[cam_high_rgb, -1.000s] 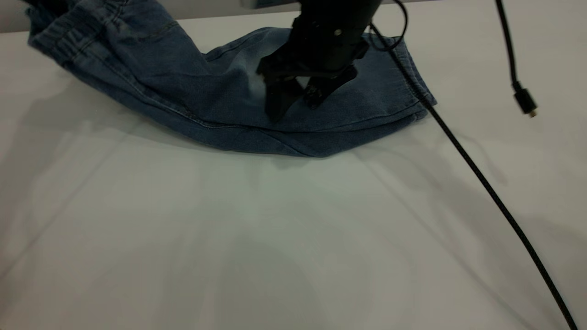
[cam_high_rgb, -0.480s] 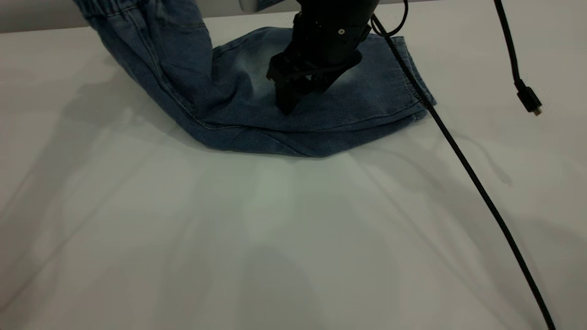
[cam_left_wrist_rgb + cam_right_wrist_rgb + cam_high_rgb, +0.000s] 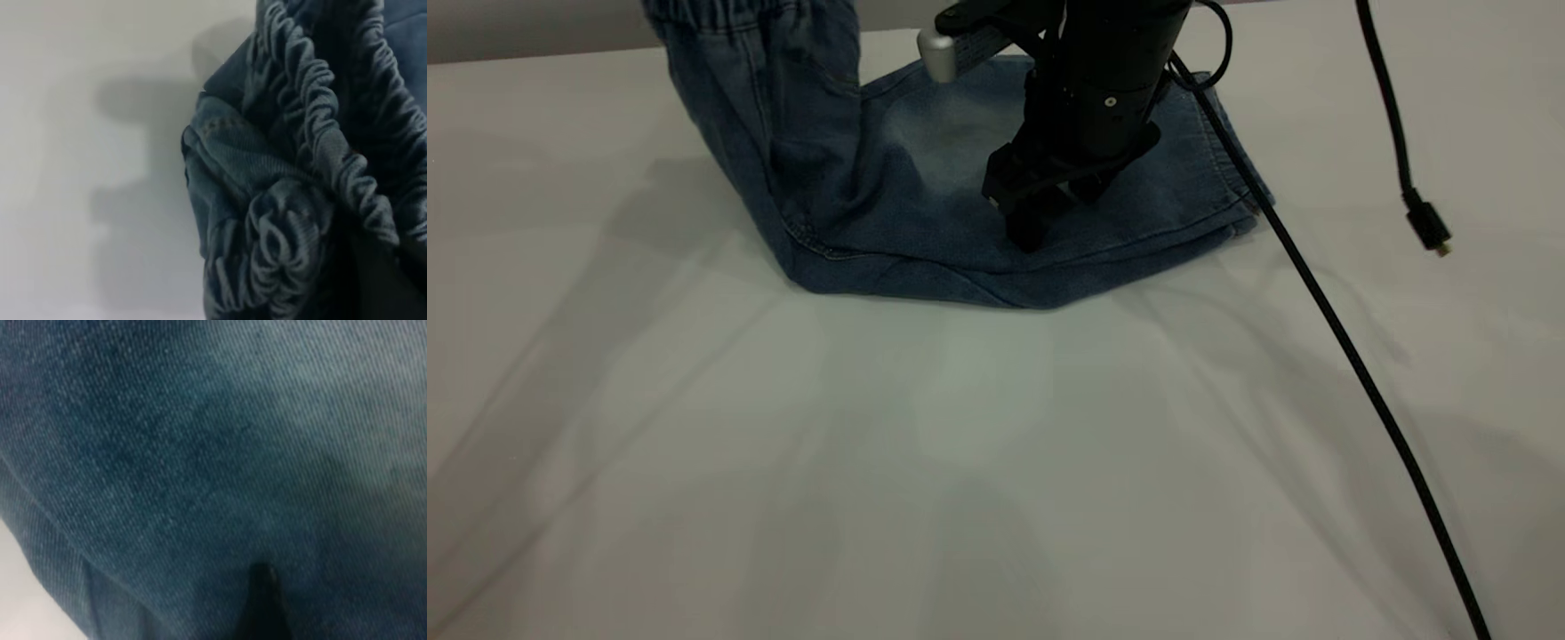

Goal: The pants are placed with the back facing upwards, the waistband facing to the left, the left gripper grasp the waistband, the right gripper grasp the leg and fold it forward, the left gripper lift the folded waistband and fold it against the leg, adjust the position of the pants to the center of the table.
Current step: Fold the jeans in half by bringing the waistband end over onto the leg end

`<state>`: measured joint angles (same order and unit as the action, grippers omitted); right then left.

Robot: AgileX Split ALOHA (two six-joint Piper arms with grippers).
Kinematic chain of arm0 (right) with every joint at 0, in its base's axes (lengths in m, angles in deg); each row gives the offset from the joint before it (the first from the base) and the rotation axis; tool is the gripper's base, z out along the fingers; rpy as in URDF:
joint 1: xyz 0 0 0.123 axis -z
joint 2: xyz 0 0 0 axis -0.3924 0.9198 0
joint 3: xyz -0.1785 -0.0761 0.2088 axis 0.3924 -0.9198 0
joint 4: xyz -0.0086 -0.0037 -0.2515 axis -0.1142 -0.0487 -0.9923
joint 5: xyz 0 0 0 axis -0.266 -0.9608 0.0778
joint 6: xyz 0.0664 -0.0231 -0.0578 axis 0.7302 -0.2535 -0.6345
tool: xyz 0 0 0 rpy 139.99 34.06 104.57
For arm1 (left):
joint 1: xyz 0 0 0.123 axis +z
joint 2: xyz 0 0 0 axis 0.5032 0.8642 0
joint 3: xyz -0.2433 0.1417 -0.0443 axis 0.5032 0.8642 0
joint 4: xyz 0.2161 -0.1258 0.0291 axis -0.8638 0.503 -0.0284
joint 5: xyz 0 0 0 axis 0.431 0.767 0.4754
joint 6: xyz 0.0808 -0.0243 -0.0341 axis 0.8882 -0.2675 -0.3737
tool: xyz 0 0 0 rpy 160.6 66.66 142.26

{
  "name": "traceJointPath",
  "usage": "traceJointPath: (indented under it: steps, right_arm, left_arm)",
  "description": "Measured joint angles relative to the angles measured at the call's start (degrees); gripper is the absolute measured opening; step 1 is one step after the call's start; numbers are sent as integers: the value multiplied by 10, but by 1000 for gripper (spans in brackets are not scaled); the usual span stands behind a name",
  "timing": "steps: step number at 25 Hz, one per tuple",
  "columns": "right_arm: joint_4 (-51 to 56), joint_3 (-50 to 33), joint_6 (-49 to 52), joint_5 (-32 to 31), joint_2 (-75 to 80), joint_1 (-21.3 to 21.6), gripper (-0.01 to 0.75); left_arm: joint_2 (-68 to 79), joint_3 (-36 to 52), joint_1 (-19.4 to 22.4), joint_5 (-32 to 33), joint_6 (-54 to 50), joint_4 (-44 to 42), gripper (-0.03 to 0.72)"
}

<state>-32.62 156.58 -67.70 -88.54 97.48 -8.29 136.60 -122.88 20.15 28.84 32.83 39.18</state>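
I see the pants (image 3: pixel 925 213) on the matte white table (image 3: pixel 960 444), the gathered, ribbed elastic waistband (image 3: pixel 738 13) lifted upright at the far left. My left gripper isn't in view; I cannot tell its fingers, though its camera is filled with bunched waistband. The right gripper (image 3: pixel 1027 233) holds its black wedge fingers part open, tip down on the faded leg (image 3: pixel 1138 204). A braided black cable (image 3: pixel 1325 311) crosses the hem.

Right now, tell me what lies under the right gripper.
The right gripper presses its fingertips on the pale faded leg of the pants. Another denim layer shows at the leg's near edge; the table beneath is covered.
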Motion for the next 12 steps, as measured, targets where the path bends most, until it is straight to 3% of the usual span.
traceJointPath:
  steps: [6, 12]
  right_arm:
    - [14, 8, 0, -25, -26, -1, 483]
    - [-8, 61, -1, -96, -65, 0, 483]
  left_arm:
    - [0, -47, -19, 20, 1, 12, 40]
    - [0, -71, -34, 14, 15, 14, 40]
